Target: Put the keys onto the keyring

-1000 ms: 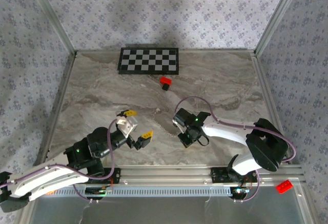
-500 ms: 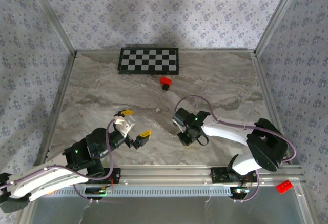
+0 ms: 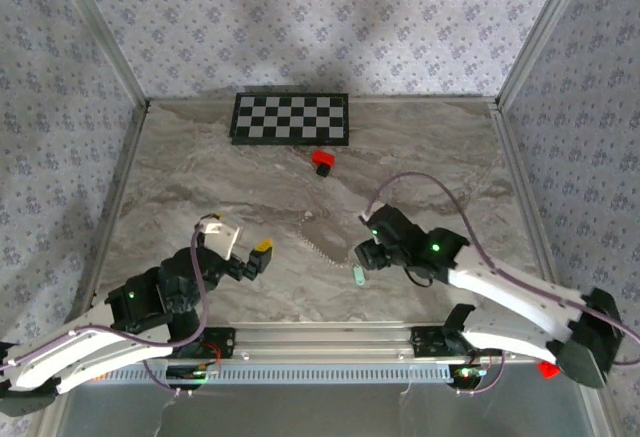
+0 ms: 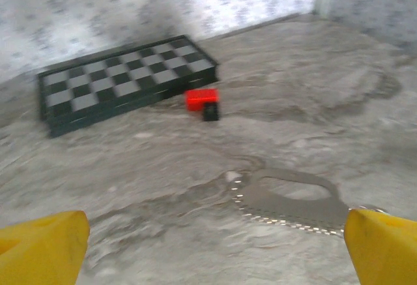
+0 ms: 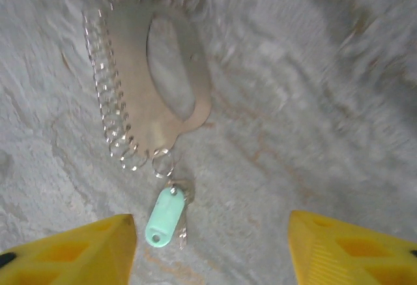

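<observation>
The jagged, silvery metal keyring (image 3: 315, 241) lies flat on the grey marbled tabletop (image 3: 190, 172). The small silver key with the pale mint-green head (image 3: 358, 275) rests at the keyring's near end. The right gripper (image 3: 367, 254) hangs just above that end with its yellow-tipped jaws wide apart and nothing between them. The left gripper (image 3: 243, 240) sits to the keyring's left, also spread open and empty.

To my eye the job now is backing off from the key. The right arm should go on opening and draw back, leaving the key where it lies. The left arm can stay clear of the keyring.

From the right wrist the keyring (image 5: 159, 83) reads as a flat plate with an oval hole and a coiled edge. A small ring at its tip touches the key (image 5: 166, 214), but I cannot tell whether they are linked. The overhead camera blurs all that, yet gives both arms' positions. The left wrist adds a small red block (image 4: 201, 100) and a black-and-white checkerboard (image 4: 124, 83), both beyond the keyring (image 4: 287, 200).
</observation>
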Action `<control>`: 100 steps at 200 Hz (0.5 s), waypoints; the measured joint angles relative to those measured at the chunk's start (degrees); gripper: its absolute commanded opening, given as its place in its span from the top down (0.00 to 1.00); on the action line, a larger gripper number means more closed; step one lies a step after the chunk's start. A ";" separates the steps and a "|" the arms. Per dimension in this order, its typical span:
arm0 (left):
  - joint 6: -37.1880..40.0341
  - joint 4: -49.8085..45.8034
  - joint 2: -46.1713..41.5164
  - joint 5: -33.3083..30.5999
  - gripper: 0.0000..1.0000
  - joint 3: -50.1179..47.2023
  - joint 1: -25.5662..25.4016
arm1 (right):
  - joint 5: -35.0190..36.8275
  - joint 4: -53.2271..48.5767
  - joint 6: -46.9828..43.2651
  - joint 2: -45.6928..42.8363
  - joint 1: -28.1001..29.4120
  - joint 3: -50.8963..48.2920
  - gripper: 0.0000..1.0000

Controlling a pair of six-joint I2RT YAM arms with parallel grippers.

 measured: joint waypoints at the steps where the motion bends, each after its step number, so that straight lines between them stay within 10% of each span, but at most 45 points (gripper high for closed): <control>1: -0.09 -0.13 -0.04 -0.20 0.01 0.00 0.00 | 0.13 0.07 -0.17 -0.26 0.00 -0.13 0.25; 17: -1.51 -3.08 -2.08 -3.85 0.00 -0.15 0.00 | 3.06 1.40 -0.24 -6.08 -0.02 -2.45 0.00; 100: -0.96 -0.48 -12.63 -23.45 0.01 -11.10 1.97 | 17.46 5.95 -1.29 -19.28 -5.68 -10.43 0.00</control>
